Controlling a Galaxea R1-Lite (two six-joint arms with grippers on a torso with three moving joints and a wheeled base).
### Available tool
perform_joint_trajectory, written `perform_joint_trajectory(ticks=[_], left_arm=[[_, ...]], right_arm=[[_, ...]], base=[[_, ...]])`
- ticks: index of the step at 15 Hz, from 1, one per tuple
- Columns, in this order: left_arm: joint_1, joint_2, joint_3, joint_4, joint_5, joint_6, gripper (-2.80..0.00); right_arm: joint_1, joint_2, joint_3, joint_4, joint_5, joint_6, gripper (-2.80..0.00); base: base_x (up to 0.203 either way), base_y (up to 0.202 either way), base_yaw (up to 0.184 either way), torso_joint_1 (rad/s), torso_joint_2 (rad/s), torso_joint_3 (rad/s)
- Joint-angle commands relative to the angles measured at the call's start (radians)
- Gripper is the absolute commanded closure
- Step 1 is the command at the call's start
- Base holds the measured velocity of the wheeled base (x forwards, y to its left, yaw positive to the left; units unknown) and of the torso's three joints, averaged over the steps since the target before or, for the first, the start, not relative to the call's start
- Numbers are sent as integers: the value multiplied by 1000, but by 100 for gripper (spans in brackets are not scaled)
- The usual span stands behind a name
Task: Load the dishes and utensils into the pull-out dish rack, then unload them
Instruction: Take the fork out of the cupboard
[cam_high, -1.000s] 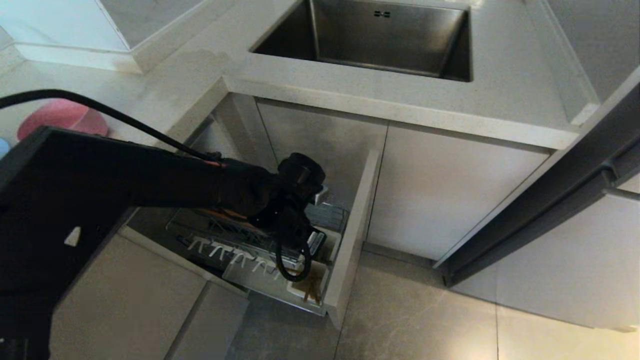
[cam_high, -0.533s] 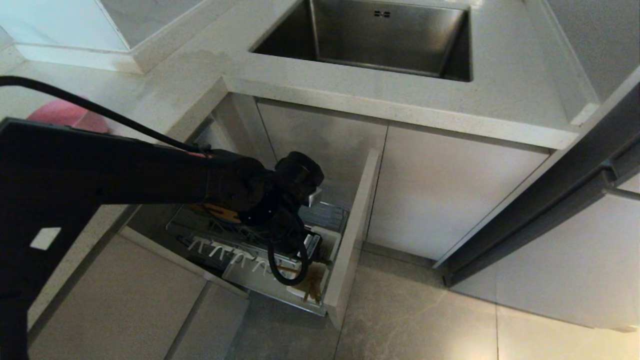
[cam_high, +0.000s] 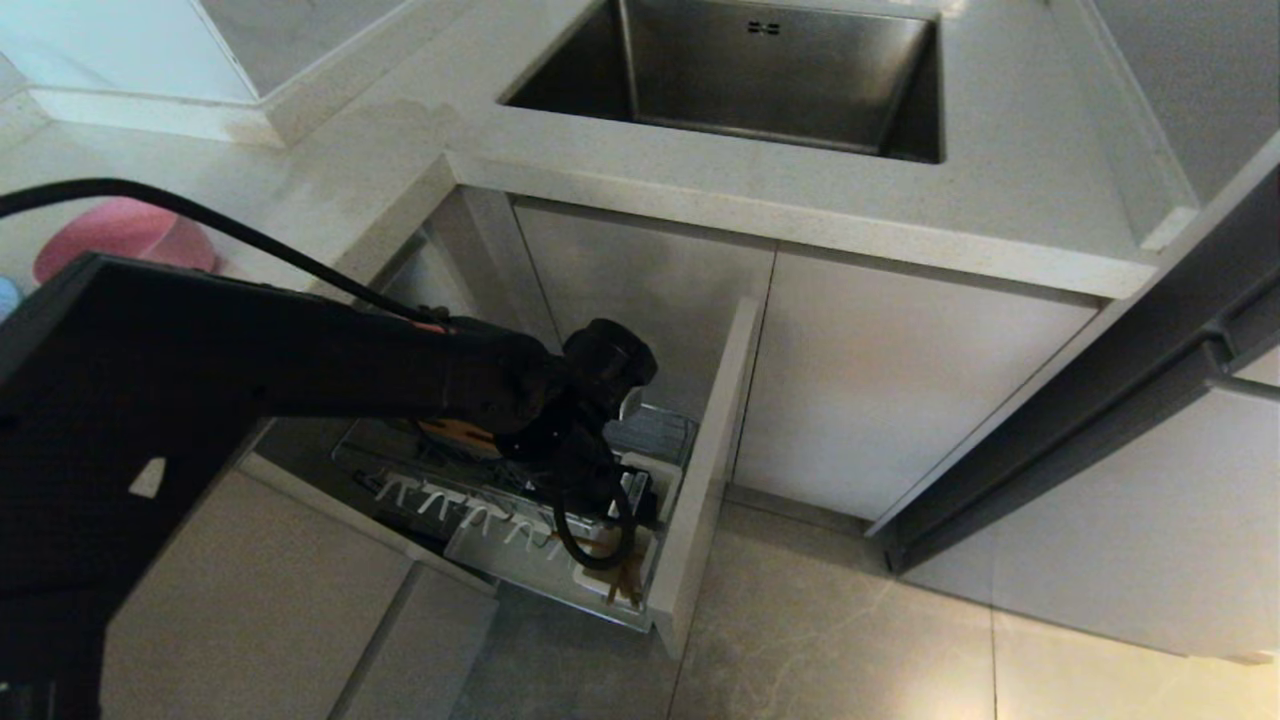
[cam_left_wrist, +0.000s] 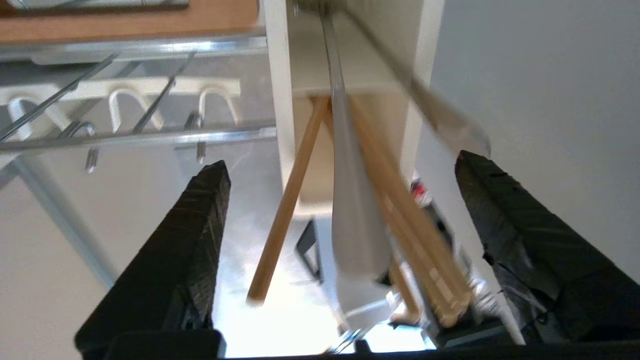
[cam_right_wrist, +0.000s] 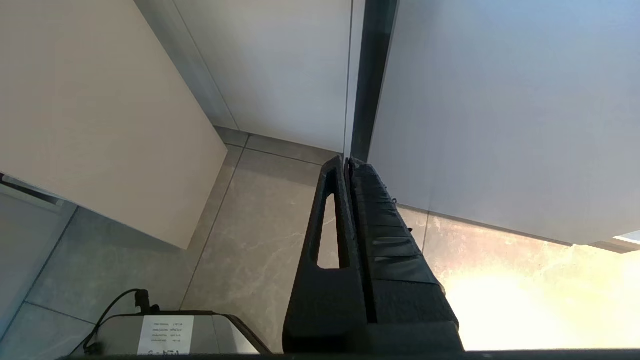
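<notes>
The pull-out dish rack (cam_high: 655, 430) stands drawn out below the counter, its beige front panel (cam_high: 712, 450) toward the floor. My left gripper (cam_high: 612, 505) hangs over the rack's white utensil cup (cam_left_wrist: 280, 100). In the left wrist view the left gripper (cam_left_wrist: 340, 160) is open, its fingers (cam_left_wrist: 200, 225) wide on either side of the light-wood chopsticks (cam_left_wrist: 295, 200) and the silver spoon (cam_left_wrist: 350, 210), which stand in the cup untouched. The chopsticks (cam_high: 625, 582) also show in the head view. The pink bowl (cam_high: 120, 235) sits on the counter at far left. My right gripper (cam_right_wrist: 346, 161) is shut, parked above the floor.
A steel sink (cam_high: 760, 80) is set in the counter above the rack. White prongs (cam_high: 440, 495) and chrome wires (cam_left_wrist: 150, 135) line the rack beside the cup. Closed cabinet doors (cam_high: 880, 390) stand to the right, with grey tiled floor (cam_high: 850, 640) below.
My left hand has turned a little and dipped slightly over the utensil cup. The rack, the bowl and the right arm have not moved.
</notes>
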Motion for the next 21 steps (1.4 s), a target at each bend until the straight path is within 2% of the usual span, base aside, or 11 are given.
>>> perform_joint_trajectory(ticks=[1,10,21], left_arm=[[0,30,-4,-34,2,-32,-280],[8,35,-3,-12,6,-88,-280],[22,56,-3,-11,5,-106,-280]], right_arm=[[0,-1,0,0,0,0,0],[0,-1,0,0,0,0,0],[0,-1,0,0,0,0,0]], base=[[0,0,0,0,0,0],[0,0,0,0,0,0],[0,0,0,0,0,0]])
